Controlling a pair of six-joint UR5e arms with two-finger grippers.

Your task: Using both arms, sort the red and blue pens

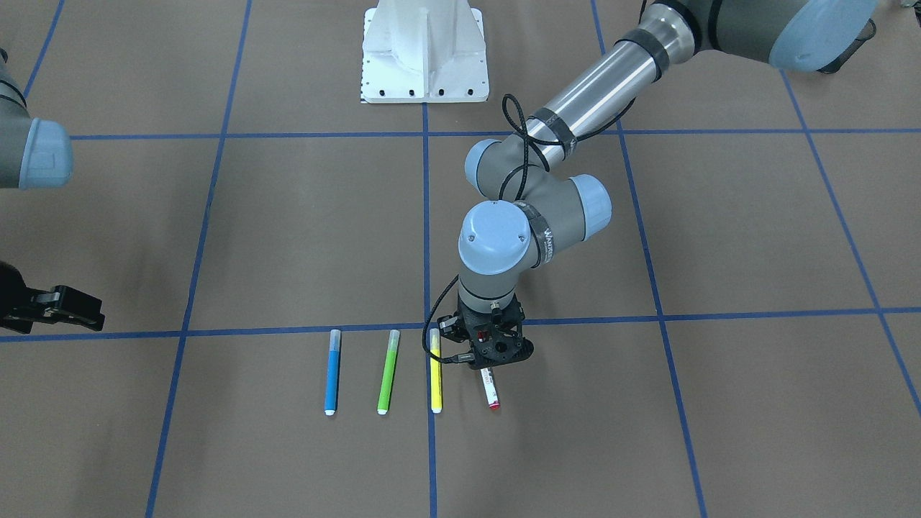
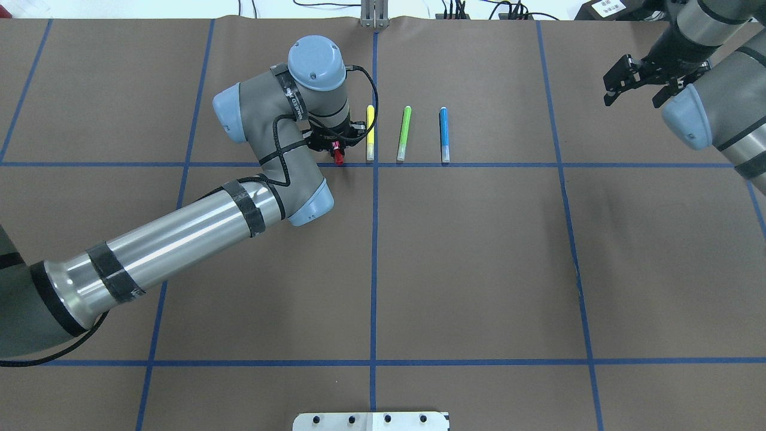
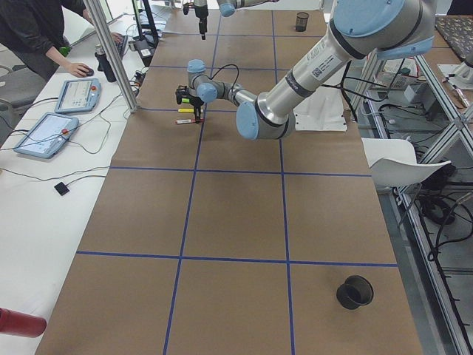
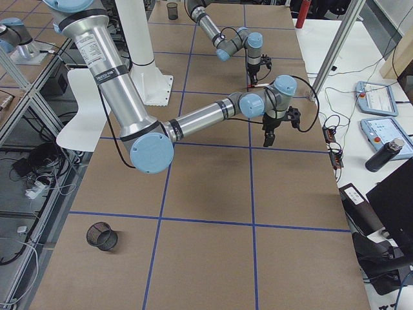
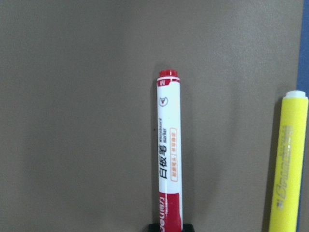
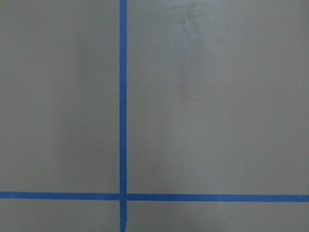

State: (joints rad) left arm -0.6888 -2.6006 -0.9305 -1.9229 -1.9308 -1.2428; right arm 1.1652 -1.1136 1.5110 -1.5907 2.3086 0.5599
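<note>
The red pen (image 5: 169, 154), white-barrelled with a red end, lies on the brown table. My left gripper (image 1: 493, 354) stands straight over its capped half. The black fingertips (image 5: 189, 227) close in against the barrel at the wrist view's bottom edge, so the gripper is shut on it. From overhead only the red cap (image 2: 339, 157) pokes out from under the gripper (image 2: 336, 145). The blue pen (image 2: 444, 134) lies two pens further right, untouched. My right gripper (image 2: 632, 100) hangs open and empty at the far right, well away from the pens.
A yellow marker (image 2: 370, 131) lies close beside the red pen, with a lime-green marker (image 2: 404, 133) between it and the blue pen. A white pedestal (image 1: 424, 50) stands at the robot's side. Black mesh cups (image 3: 355, 292) (image 4: 171, 10) sit near both table ends. A person (image 3: 37, 29) works beside the table.
</note>
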